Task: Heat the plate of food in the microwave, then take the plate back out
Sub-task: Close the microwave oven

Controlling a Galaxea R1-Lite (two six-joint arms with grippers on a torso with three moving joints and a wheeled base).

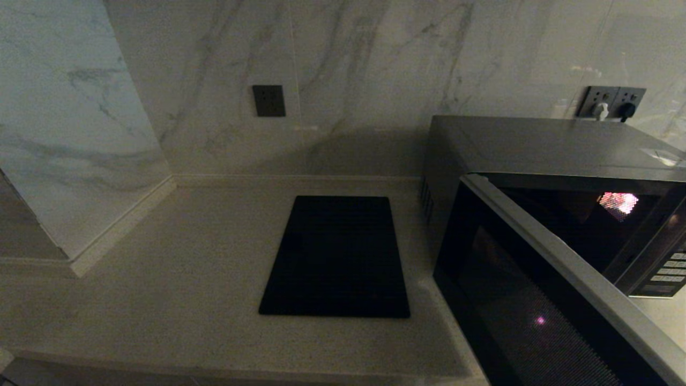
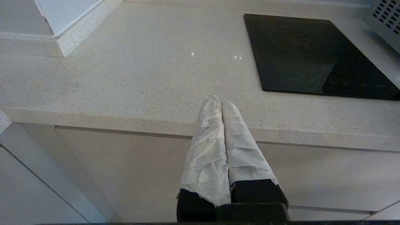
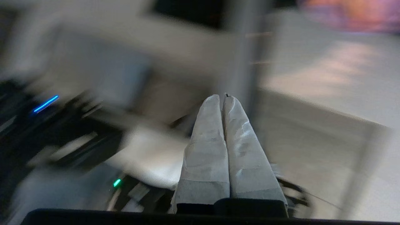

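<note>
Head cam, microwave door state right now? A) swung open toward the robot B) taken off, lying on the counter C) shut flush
A: the microwave has its black glass door angled out from the front, leaving the dark cavity and the button panel exposed behind it.

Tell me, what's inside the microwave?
The microwave has its door swung open. Inside is mostly dark. A pinkish glowing patch shows near the back, too unclear to name. No plate can be made out; the door hides the lower part.
</note>
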